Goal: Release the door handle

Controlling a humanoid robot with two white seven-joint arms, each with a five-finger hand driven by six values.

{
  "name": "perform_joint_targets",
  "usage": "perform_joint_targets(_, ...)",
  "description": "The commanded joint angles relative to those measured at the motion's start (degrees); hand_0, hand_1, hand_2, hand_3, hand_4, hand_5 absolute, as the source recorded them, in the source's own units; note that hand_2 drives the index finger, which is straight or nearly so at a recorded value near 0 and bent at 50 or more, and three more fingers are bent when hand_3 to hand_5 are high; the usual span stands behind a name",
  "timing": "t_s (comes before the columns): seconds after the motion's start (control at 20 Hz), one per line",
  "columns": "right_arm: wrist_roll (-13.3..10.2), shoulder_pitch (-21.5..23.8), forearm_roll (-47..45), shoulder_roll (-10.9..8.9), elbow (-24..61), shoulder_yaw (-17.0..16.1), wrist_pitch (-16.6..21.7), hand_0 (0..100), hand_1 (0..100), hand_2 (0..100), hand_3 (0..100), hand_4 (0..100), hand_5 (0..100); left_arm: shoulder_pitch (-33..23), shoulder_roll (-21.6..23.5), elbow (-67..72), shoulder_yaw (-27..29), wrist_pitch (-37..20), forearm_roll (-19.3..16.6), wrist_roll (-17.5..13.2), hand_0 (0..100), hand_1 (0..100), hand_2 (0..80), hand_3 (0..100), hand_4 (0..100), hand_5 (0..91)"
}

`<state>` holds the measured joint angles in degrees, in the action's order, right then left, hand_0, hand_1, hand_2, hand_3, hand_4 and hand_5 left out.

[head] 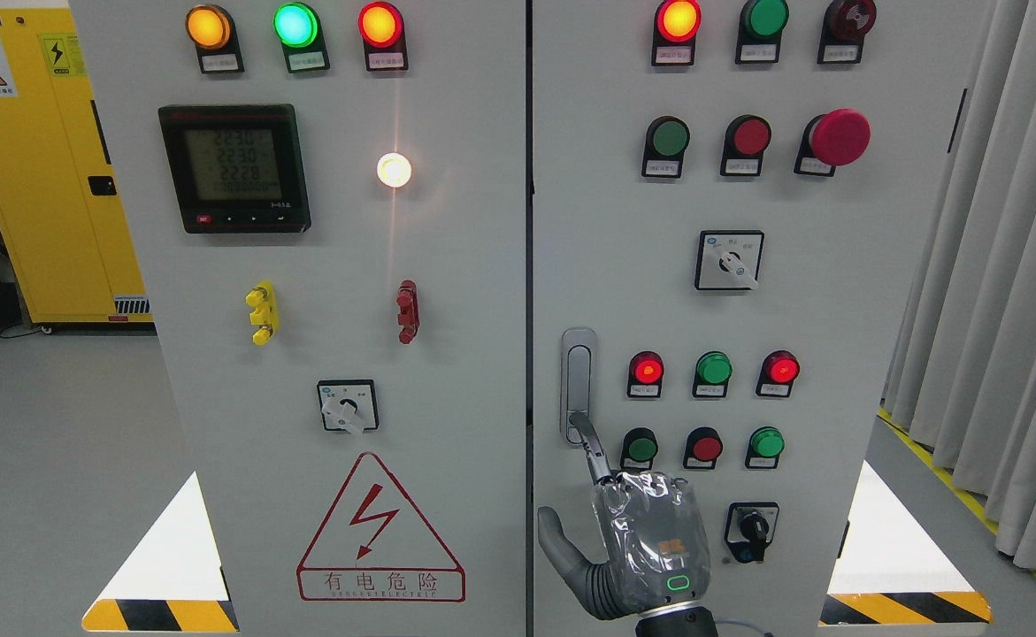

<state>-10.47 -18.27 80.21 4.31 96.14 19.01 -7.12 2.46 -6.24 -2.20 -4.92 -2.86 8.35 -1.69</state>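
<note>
Touching the silver door handle [578, 382] on the cabinet's right door [703, 301], just above it, the right hand [650, 540] holds nothing: index fingertip [578, 423] at the handle's foot, apparently in contact, thumb splayed. Release looks nearly complete; next, draw straight back.

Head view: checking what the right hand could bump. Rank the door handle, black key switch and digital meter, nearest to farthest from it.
1. Door handle, just above the right hand, touching it.
2. Black key switch, close on its right.
3. Digital meter, far upper left.
</note>
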Motion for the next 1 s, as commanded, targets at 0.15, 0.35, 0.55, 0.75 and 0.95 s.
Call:
perform_joint_targets(0.15,1.1,0.3,0.0,0.09,-0.2,0.1,-0.2,49,33,3,100,100,100,0.0,0.0,0.0,0.0,0.0,0.0,0.0,12,56,0.0,0,0,0.0)
perform_joint_targets(0.35,1.2,0.3,0.0,0.09,-0.2,0.0,-0.3,49,33,3,100,100,100,0.0,0.0,0.0,0.0,0.0,0.0,0.0,12,56,0.0,0,0,0.0)
perform_joint_targets(0.55,1.2,0.3,0.0,0.09,-0.2,0.0,-0.3,49,33,3,100,100,100,0.0,0.0,0.0,0.0,0.0,0.0,0.0,12,56,0.0,0,0,0.0)
perform_joint_targets(0.75,1.7,0.3,0.0,0.09,-0.2,0.0,-0.3,49,33,4,100,100,100,0.0,0.0,0.0,0.0,0.0,0.0,0.0,12,56,0.0,0,0,0.0)
perform_joint_targets(0.95,1.8,0.4,0.0,0.09,-0.2,0.0,-0.3,49,33,4,100,100,100,0.0,0.0,0.0,0.0,0.0,0.0,0.0,12,56,0.0,0,0,0.0)
